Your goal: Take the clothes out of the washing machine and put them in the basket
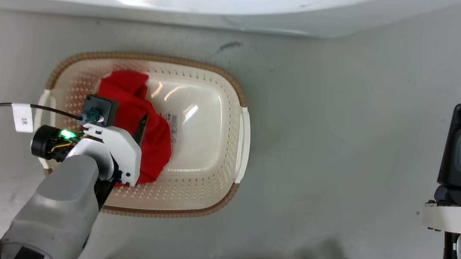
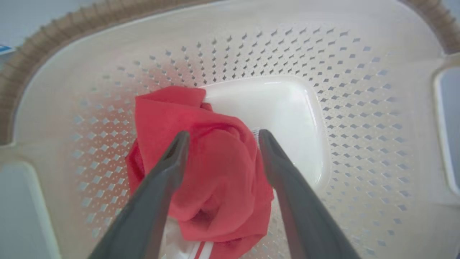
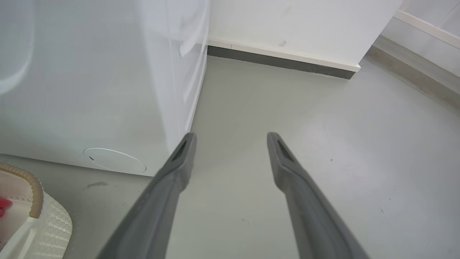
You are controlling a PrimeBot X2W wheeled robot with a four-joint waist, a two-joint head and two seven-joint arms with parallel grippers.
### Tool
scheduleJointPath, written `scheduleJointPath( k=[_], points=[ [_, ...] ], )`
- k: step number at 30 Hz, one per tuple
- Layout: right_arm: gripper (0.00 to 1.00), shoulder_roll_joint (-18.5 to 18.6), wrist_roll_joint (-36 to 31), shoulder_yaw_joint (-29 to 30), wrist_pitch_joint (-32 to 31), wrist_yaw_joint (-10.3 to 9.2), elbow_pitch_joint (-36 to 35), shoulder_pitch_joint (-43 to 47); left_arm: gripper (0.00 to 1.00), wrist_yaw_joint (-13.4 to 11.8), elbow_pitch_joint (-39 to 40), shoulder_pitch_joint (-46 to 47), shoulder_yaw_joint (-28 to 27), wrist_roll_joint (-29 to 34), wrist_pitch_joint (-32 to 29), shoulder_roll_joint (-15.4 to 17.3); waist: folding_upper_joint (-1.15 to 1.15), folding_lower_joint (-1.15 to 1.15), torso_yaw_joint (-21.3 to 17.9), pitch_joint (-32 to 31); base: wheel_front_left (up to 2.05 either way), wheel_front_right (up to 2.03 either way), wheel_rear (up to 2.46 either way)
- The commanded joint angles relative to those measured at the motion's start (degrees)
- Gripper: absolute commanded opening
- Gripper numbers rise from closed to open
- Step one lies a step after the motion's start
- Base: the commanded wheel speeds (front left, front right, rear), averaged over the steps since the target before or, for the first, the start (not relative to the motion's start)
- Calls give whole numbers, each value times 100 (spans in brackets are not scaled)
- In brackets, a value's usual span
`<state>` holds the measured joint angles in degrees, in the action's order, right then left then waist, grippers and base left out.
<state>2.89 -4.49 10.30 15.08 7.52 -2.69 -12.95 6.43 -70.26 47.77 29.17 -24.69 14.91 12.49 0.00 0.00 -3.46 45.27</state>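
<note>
Left hand point(image 2: 222, 133) spread over red garment point(image 2: 161, 108) in basket point(image 2: 323, 54), white stripes point(image 2: 199, 250) in wrist view, right hand point(image 3: 230, 134) spread

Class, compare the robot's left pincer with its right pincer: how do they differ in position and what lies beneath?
The left pincer hangs over the basket; the right pincer is over floor beside the washing machine. Red clothes lie beneath the left pincer's fingers; only floor lies beneath the right pincer's. Both are open, with two dark fingers.
</note>
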Motion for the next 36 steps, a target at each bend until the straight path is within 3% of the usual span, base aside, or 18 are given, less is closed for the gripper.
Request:
scheduleJointPath(
  k=[1, 7, 15, 25, 36],
  points=[
    [100, -3, 28, -12, 14, -6, 25, -36, 100, -33, 67, -72, -25, 0, 36, 37, 0, 0, 34, -269, 0, 0, 0],
    [100, -2, 28, -109, 14, -6, 246, 97, 100, -181, 1020, -791, -363, 99, 29, 175, 0, 0, 61, -1166, 0, 0, 0],
    [100, -2, 93, -124, 14, -6, 443, 326, 100, -104, 2396, -1907, -1291, 195, 29, 156, 0, 0, 84, -2179, 0, 0, 0],
    [100, -3, 188, -172, 14, -6, 576, 554, 100, -11, 4088, -3126, -2428, 824, 30, -209, 0, 0, 47, -2848, 0, 0, 0],
    [100, -2, 376, -213, 14, -6, 658, 760, 100, 88, 5328, -3793, -2891, 1403, 30, -374, 0, 0, -217, -3240, 0, 0, 0]
  ],
)
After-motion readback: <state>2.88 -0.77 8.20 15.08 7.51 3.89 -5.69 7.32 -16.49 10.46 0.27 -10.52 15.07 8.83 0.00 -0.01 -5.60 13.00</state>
